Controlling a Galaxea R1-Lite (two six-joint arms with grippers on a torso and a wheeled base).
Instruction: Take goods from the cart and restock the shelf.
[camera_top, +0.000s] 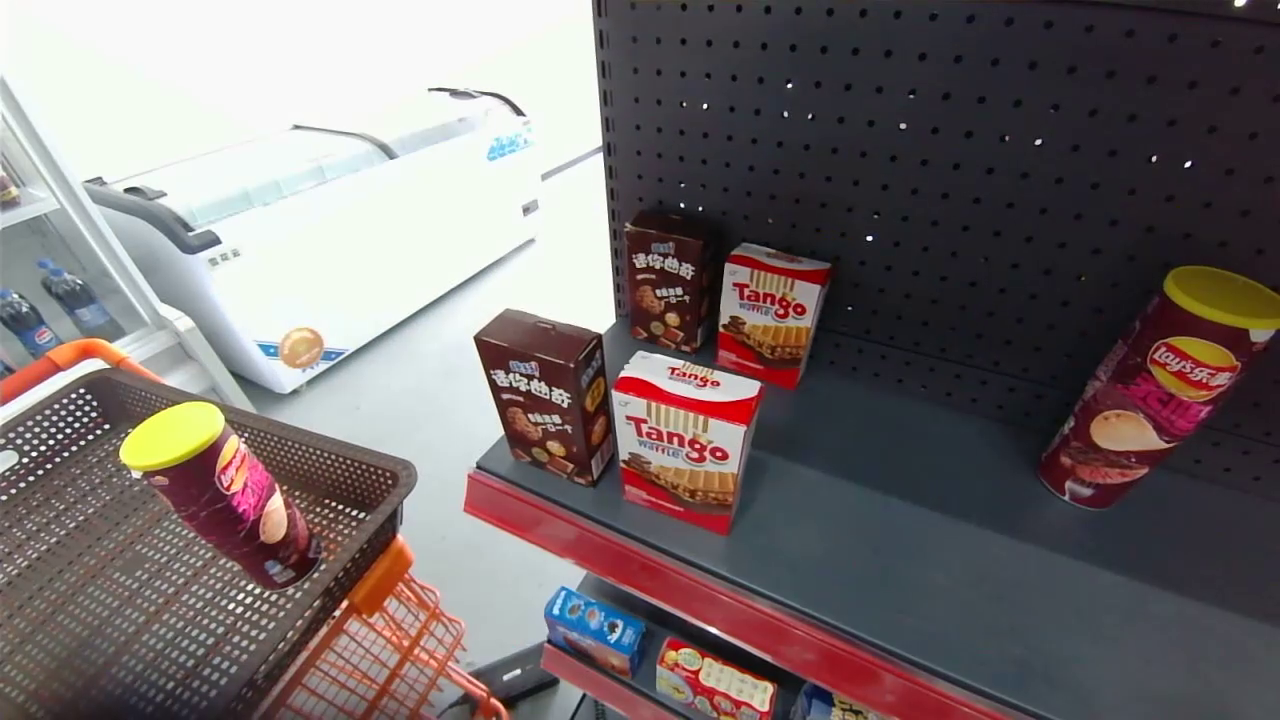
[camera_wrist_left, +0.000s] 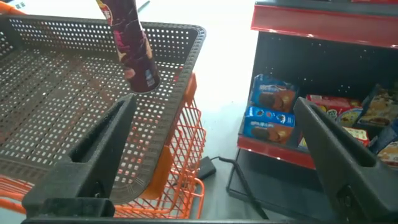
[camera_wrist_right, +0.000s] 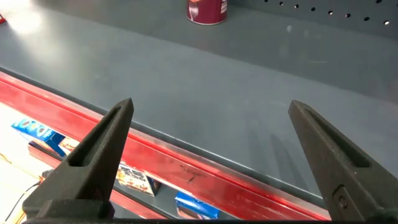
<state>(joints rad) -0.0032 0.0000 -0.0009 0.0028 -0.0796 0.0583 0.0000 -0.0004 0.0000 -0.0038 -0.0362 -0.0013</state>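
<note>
Nearest, in the head view, a chips can (camera_top: 225, 495) stands in the cart basket (camera_top: 390, 470); a second can (camera_top: 1150, 395) stands on the shelf (camera_top: 900, 540). Left wrist view: left gripper (camera_wrist_left: 213, 106) spread wide, empty, by the basket rim. Right wrist view: right gripper (camera_wrist_right: 211, 106) wide, empty, above the shelf's front.

Colour runs high in the aisle: a maroon chip can (camera_top: 225, 495) with a yellow lid against the dark brown perforated basket (camera_top: 80, 600) of an orange wire cart (camera_top: 390, 650). A second maroon can (camera_top: 1150, 395), also yellow-lidded, matches it on the dark grey shelf (camera_top: 900, 560) with its red front edge (camera_top: 620, 562) and black pegboard (camera_top: 950, 150) dotted with holes. Dark brown cookie boxes (camera_top: 548, 395), red-and-white wafer boxes (camera_top: 685, 440) and blue packets (camera_top: 593, 628) fill out the palette.
</note>
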